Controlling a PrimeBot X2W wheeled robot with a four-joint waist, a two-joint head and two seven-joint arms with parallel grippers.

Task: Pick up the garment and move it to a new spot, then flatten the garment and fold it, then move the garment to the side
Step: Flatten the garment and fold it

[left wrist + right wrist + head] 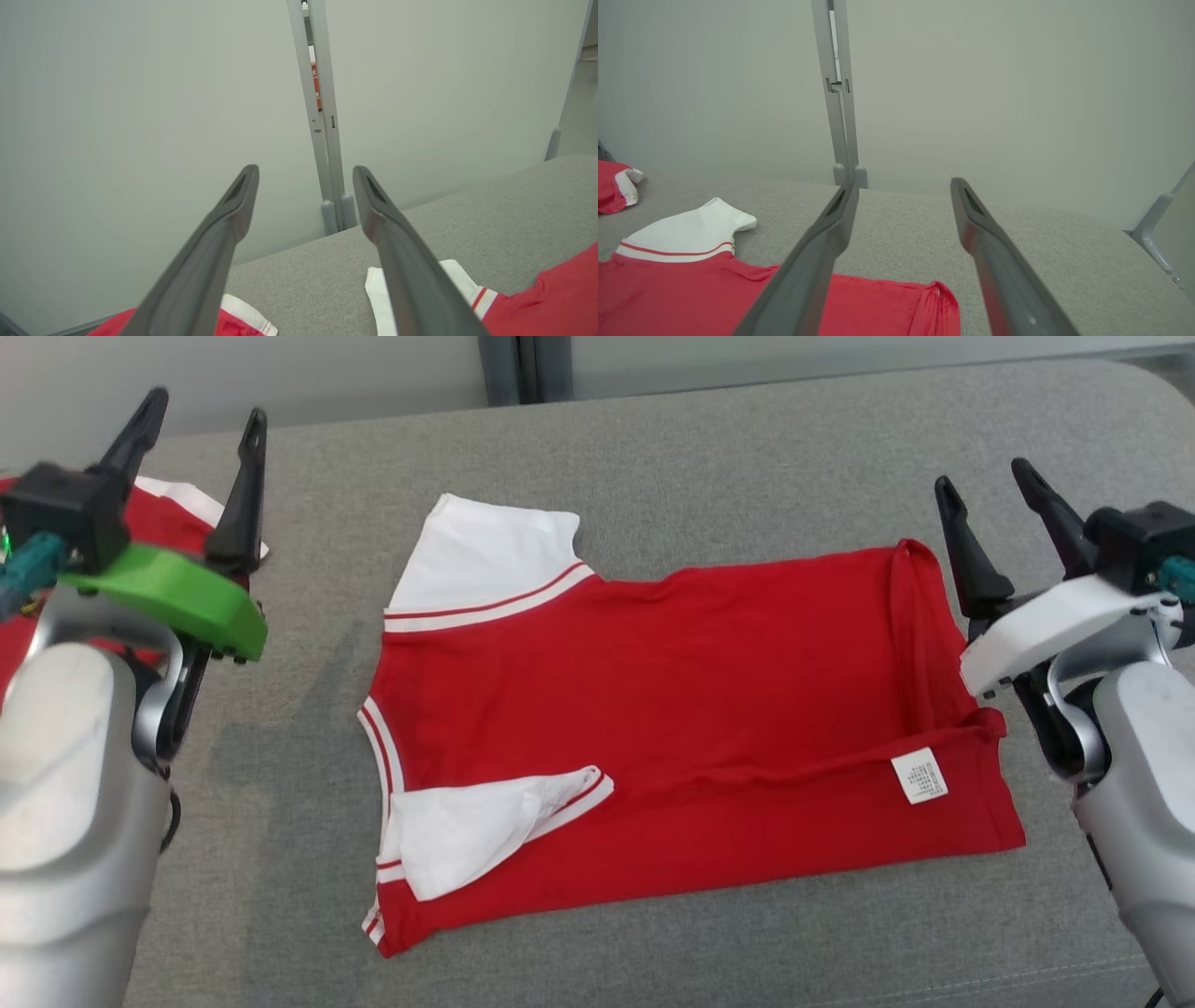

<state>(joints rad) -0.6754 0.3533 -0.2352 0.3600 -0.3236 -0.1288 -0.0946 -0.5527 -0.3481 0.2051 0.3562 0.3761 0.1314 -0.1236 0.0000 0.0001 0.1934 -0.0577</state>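
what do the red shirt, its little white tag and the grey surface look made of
Red shirt: soft knit cloth, likely cotton jersey, matte; it creases softly.
White tag: thin printed label, cloth or paper-like, too small to tell.
Grey surface: matte woven upholstery-type fabric, fine flecked weave showing.

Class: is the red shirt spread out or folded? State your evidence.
Partly folded: shirt lies flat, near sleeve turned onto its body, near side lapped over, label showing.
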